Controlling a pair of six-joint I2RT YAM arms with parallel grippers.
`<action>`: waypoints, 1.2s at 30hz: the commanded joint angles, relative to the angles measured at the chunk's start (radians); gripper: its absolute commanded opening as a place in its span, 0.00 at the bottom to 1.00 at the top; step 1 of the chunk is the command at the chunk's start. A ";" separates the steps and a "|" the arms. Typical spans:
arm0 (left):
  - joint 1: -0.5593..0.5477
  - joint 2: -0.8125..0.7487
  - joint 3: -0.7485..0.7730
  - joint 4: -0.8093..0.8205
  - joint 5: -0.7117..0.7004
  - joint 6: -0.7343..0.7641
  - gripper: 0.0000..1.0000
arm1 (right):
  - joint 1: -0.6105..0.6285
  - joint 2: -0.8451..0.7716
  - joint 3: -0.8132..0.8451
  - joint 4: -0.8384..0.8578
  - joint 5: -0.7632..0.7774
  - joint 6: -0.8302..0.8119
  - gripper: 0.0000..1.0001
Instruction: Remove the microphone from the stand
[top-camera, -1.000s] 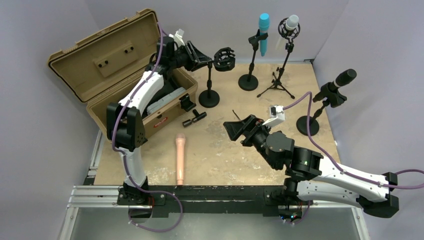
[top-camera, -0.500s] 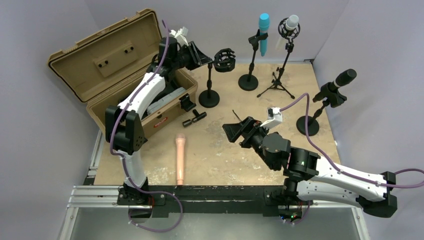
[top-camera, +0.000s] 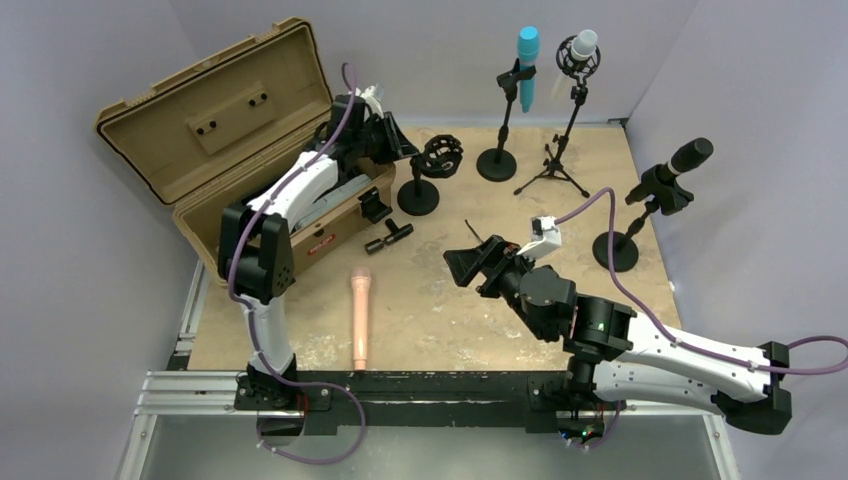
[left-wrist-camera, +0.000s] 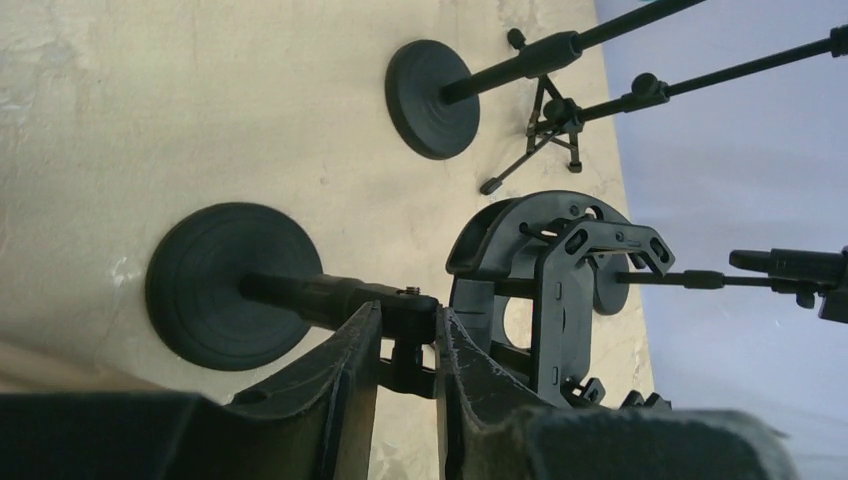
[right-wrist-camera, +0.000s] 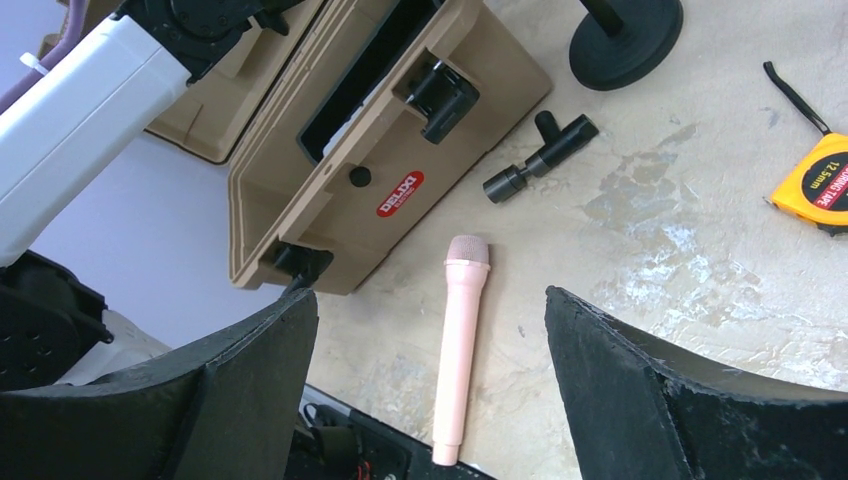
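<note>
Your left claw (left-wrist-camera: 408, 345): shut on the shock-mount stand (left-wrist-camera: 300, 292). It grips high on the pole, at the black fitting just under the mount. Both fingers (left-wrist-camera: 345, 385) press that fitting, one from each side.

Shock mount (left-wrist-camera: 560, 275): sits cocked at an angle on top of the pole, just past the claw.

Stand's round base (top-camera: 418, 198): flat on the table, near the front corner of the tan case (top-camera: 200, 130). The case lid stands open.

Your right claw (right-wrist-camera: 428, 305): jaws spread wide, gripping nothing. It hangs above the table mid-field, well apart from the left claw.

Pink microphone (right-wrist-camera: 458, 350): lies flat on the table, out of any stand. Its head points toward the case and its tail toward the near rail. It is close to the case front but not touching. In the right wrist view it shows between the two spread fingers, below them and not touched.

Other microphones, all in stands along the far and right side:
- blue microphone (top-camera: 527, 55), upright in a clip
- silver-headed microphone (top-camera: 583, 45), on the tripod
- black microphone (top-camera: 688, 157), angled, at far right

Loose on the table: a black mic clip (right-wrist-camera: 540, 158) near the case latch, and a yellow tape measure (right-wrist-camera: 815, 185) further right.
</note>
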 joint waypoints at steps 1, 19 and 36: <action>0.002 0.045 0.031 -0.223 -0.056 0.086 0.23 | -0.001 -0.004 0.004 0.012 0.020 0.009 0.84; 0.003 -0.360 0.300 -0.493 0.120 0.169 0.86 | -0.001 0.138 0.112 -0.113 0.177 -0.068 0.87; -0.006 -1.115 -0.558 -0.316 -0.158 0.432 0.93 | -0.214 0.367 0.156 -0.021 0.143 -0.153 0.90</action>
